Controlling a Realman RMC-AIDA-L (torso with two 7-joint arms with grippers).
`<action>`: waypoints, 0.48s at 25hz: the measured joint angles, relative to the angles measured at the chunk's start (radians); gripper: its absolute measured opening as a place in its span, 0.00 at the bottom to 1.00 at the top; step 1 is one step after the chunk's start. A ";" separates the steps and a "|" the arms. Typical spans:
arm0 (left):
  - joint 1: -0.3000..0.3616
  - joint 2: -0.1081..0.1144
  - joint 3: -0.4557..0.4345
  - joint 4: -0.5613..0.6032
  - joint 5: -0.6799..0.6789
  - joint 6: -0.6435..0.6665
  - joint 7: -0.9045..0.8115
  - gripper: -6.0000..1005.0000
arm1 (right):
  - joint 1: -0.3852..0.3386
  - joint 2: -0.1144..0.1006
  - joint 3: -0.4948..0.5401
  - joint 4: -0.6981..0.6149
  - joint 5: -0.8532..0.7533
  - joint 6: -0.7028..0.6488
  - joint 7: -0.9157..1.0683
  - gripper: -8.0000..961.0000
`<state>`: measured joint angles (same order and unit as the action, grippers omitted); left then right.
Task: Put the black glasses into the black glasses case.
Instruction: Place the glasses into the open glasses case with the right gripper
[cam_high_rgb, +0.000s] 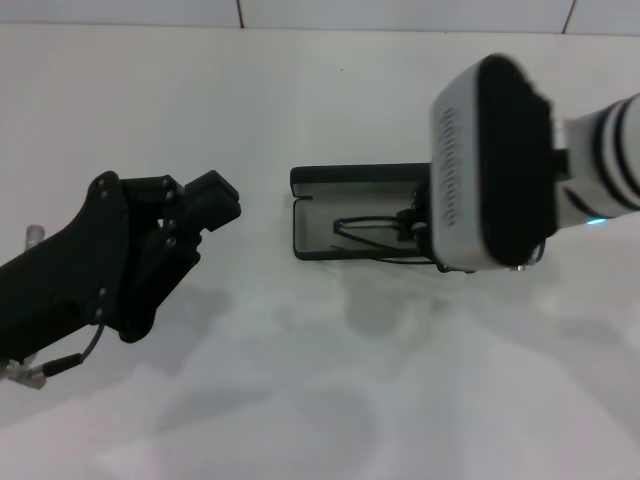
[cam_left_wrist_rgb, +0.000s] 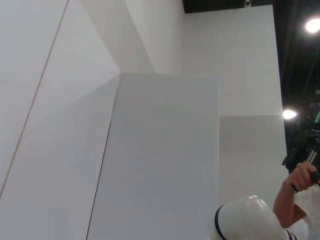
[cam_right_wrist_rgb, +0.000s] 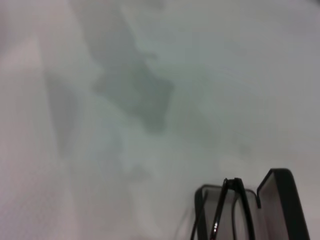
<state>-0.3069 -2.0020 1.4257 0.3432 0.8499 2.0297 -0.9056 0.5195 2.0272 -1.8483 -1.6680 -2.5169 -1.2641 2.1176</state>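
The black glasses case (cam_high_rgb: 312, 212) lies open in the middle of the white table, its grey lining showing. Above it my right gripper holds the black glasses (cam_high_rgb: 366, 229), their thin frame and temple arms running over the tray. My right gripper (cam_high_rgb: 423, 217) is above the case's right end, mostly hidden under the white wrist housing (cam_high_rgb: 495, 160). In the right wrist view the glasses (cam_right_wrist_rgb: 220, 212) hang over the case (cam_right_wrist_rgb: 283, 200) at the frame's lower edge. My left gripper (cam_high_rgb: 214, 204) hovers to the left of the case, apart from it, shut and holding nothing.
The white table (cam_high_rgb: 330, 380) stretches wide around the case. A tiled wall edge (cam_high_rgb: 240, 20) runs along the back. A small metal part (cam_high_rgb: 35, 236) shows beside my left arm. The left wrist view shows mostly wall panels, with a person (cam_left_wrist_rgb: 295, 195) at the right edge.
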 joint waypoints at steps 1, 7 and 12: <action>0.000 0.000 0.000 -0.001 0.000 0.000 0.001 0.05 | 0.019 0.000 -0.022 0.010 -0.029 -0.001 0.016 0.12; -0.005 -0.003 -0.001 -0.003 -0.002 0.000 0.002 0.05 | 0.101 0.001 -0.144 0.097 -0.159 0.032 0.071 0.12; 0.000 -0.004 -0.001 -0.007 -0.005 0.000 0.003 0.05 | 0.114 0.001 -0.247 0.151 -0.270 0.143 0.118 0.12</action>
<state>-0.3071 -2.0060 1.4249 0.3362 0.8454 2.0293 -0.9027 0.6336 2.0278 -2.0955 -1.5173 -2.7865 -1.1212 2.2360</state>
